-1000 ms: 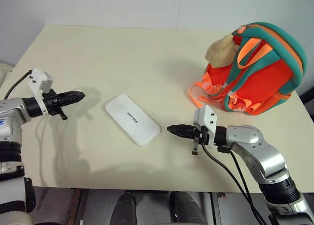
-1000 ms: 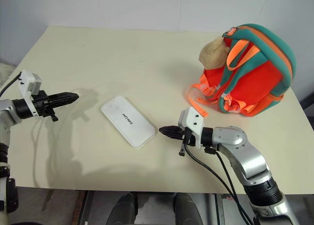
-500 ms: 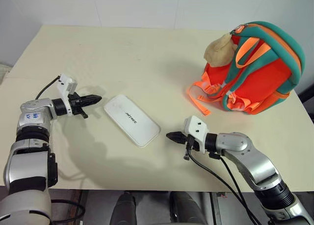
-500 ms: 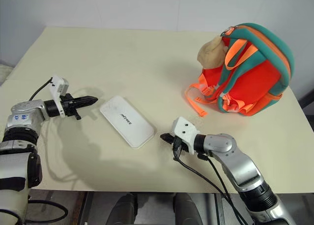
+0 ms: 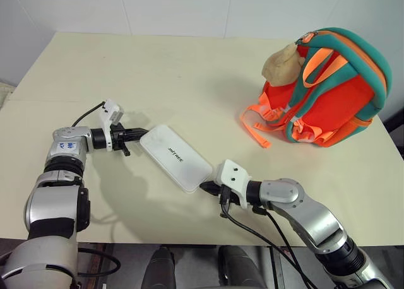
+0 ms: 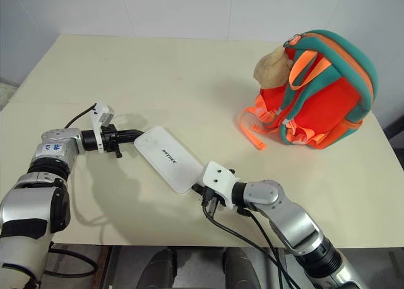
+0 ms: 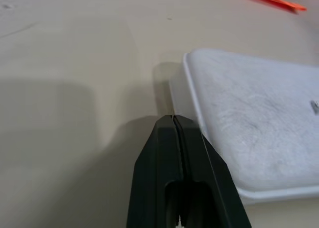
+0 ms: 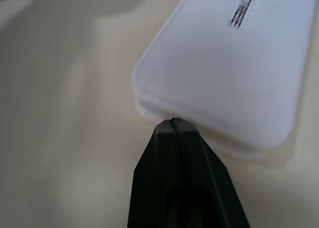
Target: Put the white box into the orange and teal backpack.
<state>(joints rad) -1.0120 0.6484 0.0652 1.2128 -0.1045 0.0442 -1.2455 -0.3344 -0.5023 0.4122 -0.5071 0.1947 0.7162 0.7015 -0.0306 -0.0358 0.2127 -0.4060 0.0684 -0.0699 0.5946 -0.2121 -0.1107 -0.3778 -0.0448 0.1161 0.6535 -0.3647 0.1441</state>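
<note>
Silver arms; black cables, fingers (image 7: 182, 173)

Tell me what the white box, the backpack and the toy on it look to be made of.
White box: probably hard plastic with a matte finish, judging by its moulded rounded corners, its edge seam and its printed lettering.
Backpack: soft fabric, orange with teal trim; it sags and rounds, and its straps look like woven webbing.
Toy: tan plush, fuzzy and lumpy.

White box (image 5: 175, 158) flat on table; orange-teal backpack (image 5: 334, 87) upright, well apart.
</note>
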